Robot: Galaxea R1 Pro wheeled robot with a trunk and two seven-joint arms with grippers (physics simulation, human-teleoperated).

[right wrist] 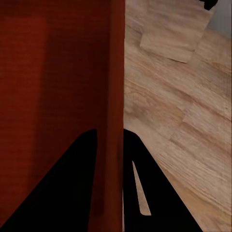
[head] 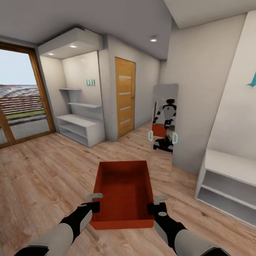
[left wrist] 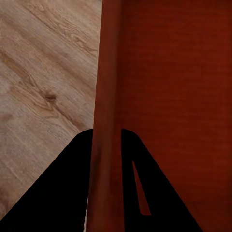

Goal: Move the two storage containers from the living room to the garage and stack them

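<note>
One red-orange open-top storage container (head: 122, 192) hangs level above the pale wood plank floor (head: 46, 177), held between my two arms. My left gripper (head: 95, 202) is shut on its left wall near the closest corner, and that wall (left wrist: 108, 96) runs between the fingers in the left wrist view. My right gripper (head: 156, 203) is shut on the right wall, and the right wrist view has that wall (right wrist: 113, 72) pinched between its dark fingers. The bin is empty inside. The second container and the garage are out of view.
An orange wooden door (head: 124, 96) stands shut ahead in a grey wall. A tall mirror (head: 164, 121) to its right reflects me. White shelf units sit at the back left (head: 80, 128) and close on the right (head: 227, 185). A glass door (head: 17, 99) is at far left.
</note>
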